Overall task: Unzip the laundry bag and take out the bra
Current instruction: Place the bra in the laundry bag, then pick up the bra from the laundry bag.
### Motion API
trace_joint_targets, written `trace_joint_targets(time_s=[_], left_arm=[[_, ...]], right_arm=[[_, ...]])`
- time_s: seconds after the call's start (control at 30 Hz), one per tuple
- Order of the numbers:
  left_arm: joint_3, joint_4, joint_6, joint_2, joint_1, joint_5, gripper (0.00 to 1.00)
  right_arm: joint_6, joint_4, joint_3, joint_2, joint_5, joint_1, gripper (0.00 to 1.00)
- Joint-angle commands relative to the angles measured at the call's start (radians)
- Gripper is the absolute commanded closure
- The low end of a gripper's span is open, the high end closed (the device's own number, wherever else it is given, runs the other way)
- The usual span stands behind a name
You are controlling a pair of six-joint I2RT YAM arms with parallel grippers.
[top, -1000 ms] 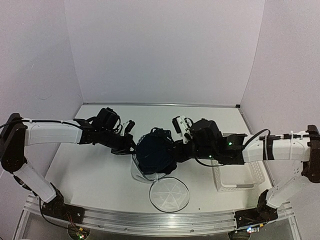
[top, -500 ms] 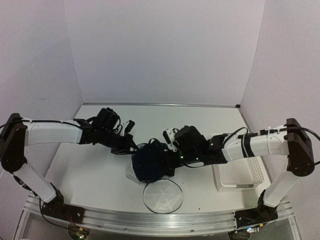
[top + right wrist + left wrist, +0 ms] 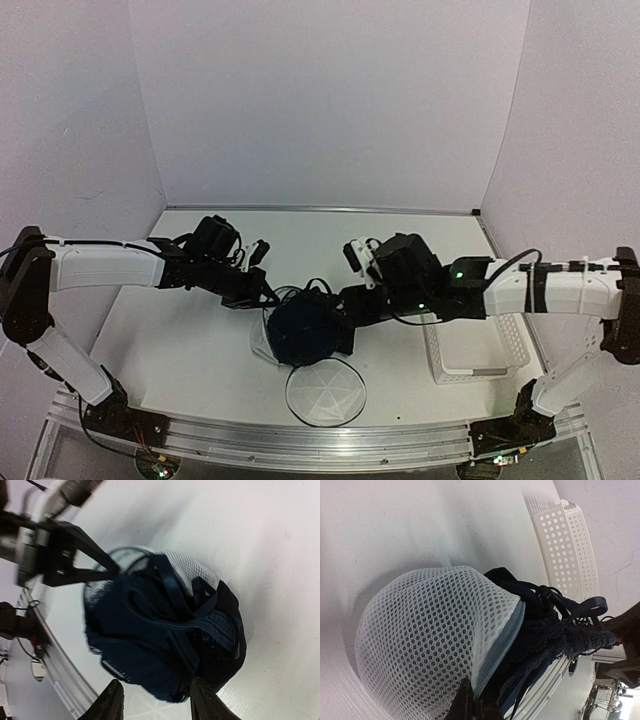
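The laundry bag (image 3: 260, 338) is a white mesh pouch lying on the table, its zipper (image 3: 506, 639) undone along the mouth. The dark navy bra (image 3: 304, 332) bulges out of that mouth, its straps (image 3: 570, 606) spilling loose. My left gripper (image 3: 268, 296) is shut on the bag's mesh edge beside the zipper, and its fingers (image 3: 466, 706) show at the bottom of the left wrist view. My right gripper (image 3: 157, 706) is open, its fingertips (image 3: 113, 700) standing on either side of the bra's (image 3: 160, 635) lower edge without pinching it. The round lid panel (image 3: 325, 393) lies flat in front.
A white perforated basket (image 3: 478, 358) stands to the right, under my right arm. White walls close in the back and both sides. The table's near edge with its metal rail (image 3: 300, 445) runs just below the lid panel.
My right gripper went from shut on the bra to open and let it go. The bra sank lower onto the bag's mouth, and the right arm drew back to the right. The left arm stayed put.
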Motion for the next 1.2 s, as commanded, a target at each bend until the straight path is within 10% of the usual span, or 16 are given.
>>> trace_joint_targets(time_s=[0.0,0.6,1.17], left_arm=[[0.021,0.025,0.011,0.002,-0.003,-0.013,1.0],[0.029,0.024,0.002,0.014,-0.003,0.005,1.0],[0.009,0.024,0.012,-0.007,-0.003,0.001,1.0]], right_arm=[[0.015,-0.067,-0.023,-0.119,0.018,-0.005,0.51],[0.372,0.308,-0.195,0.037,-0.273,0.001,0.42],[0.486,0.461,-0.164,0.192,-0.17,0.003,0.4]])
